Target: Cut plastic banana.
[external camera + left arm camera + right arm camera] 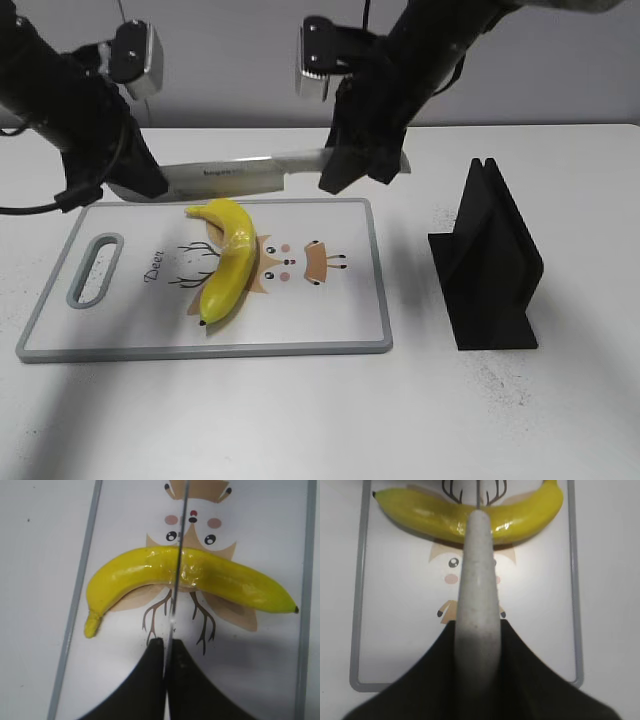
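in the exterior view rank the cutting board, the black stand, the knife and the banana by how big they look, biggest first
1. Cutting board, clearly the widest.
2. Black stand and knife: unsure. The knife looks longer but thin, and both hands hide its ends; the stand is bulkier.
3. Plastic banana, smallest.

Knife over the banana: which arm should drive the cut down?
Right, probably. Its gripper clamps the knife's handle; the left gripper pinches only the blade tip, above the plastic banana.
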Available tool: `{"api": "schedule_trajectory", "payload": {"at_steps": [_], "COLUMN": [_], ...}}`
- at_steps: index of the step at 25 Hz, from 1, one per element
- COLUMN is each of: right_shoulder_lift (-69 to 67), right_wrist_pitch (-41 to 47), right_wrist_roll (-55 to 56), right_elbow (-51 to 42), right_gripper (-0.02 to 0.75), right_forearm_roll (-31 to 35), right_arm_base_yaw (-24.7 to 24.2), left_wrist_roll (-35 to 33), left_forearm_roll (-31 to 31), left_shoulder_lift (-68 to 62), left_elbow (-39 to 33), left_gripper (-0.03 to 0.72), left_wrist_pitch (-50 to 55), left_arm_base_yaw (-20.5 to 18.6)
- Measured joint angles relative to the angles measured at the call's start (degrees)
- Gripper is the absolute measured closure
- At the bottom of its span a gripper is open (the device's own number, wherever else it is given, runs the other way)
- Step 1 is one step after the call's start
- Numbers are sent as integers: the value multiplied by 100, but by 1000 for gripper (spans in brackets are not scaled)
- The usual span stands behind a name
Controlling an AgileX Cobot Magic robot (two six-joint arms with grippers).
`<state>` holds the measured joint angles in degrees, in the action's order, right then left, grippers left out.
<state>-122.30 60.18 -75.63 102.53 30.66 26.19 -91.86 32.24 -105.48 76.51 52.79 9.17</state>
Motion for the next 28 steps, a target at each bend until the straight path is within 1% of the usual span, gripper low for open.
{"api": "schedule_trajectory", "payload": {"at_steps": [4, 6, 7, 10, 17, 23, 28], "right_shoulder_lift": [-598, -929, -1028, -1078, -810, -18, 267], "right_wrist_pitch": [40, 103, 153, 228, 377, 638, 789], "right_wrist_roll": [706, 921, 972, 1028, 1189, 1308, 1307], "right_elbow": [0, 7, 35, 85, 72, 136, 415], "right_gripper": [575, 574, 573, 572, 572, 572, 568], "right_forearm_roll": [-509, -630, -671, -718, -835, -977, -1013], "right_arm_base_yaw": [36, 57, 52, 46, 74, 91, 102], "left_wrist_roll": [11, 91, 114, 158, 221, 283, 325], "left_forearm_roll": [96, 122, 222, 188, 102, 133, 133], "left_shoulder_lift": [-705, -1061, -1108, -1100, -748, 91, 598], "left_elbow": [0, 0, 38, 52, 3, 3, 3], "left_gripper": [702, 700, 696, 696, 695, 696, 698], "left_wrist_pitch": [-138, -193, -129, -166, -144, 143, 200], "left_arm_base_yaw": [39, 57, 50, 60, 104, 129, 135]}}
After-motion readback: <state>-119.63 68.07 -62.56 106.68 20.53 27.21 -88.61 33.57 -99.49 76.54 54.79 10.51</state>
